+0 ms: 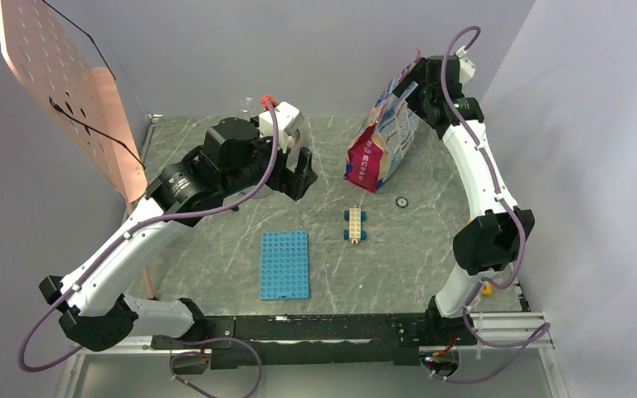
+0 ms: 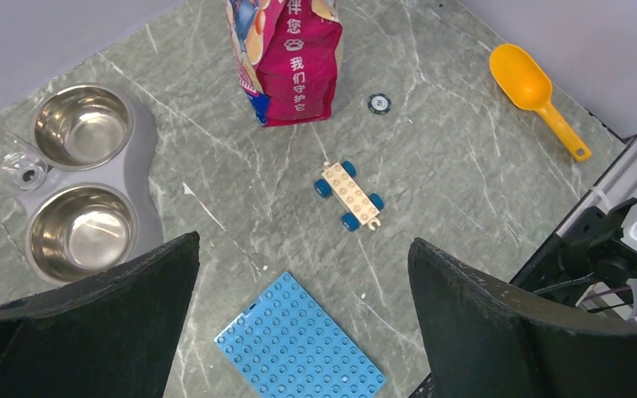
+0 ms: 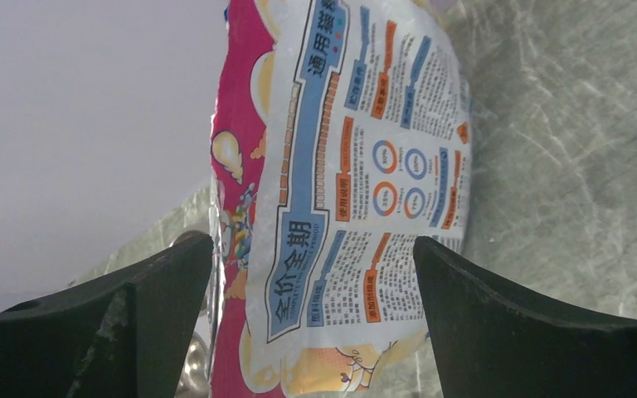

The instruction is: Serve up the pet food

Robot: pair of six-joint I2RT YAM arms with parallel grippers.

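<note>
The pet food bag [image 1: 384,137] stands at the back right of the table, glossy pink-red, white and blue, leaning slightly. It also shows in the left wrist view [image 2: 292,66] and fills the right wrist view [image 3: 357,182]. The kibble itself is hidden inside. My right gripper [image 1: 420,83] is open at the bag's upper end, its jaws either side of it [image 3: 313,249]; I cannot tell if they touch it. My left gripper [image 1: 300,172] is open and empty, high above the table [image 2: 303,245]. The steel double bowl [image 2: 145,157] is empty. The yellow scoop [image 2: 537,89] lies at the right.
A blue studded plate [image 1: 284,264] lies near the front middle, with a small toy car [image 1: 354,225] and a dark disc [image 1: 401,201] beyond it. A clear cup [image 2: 26,172] sits by the bowl. A copper perforated panel [image 1: 70,87] leans at the back left.
</note>
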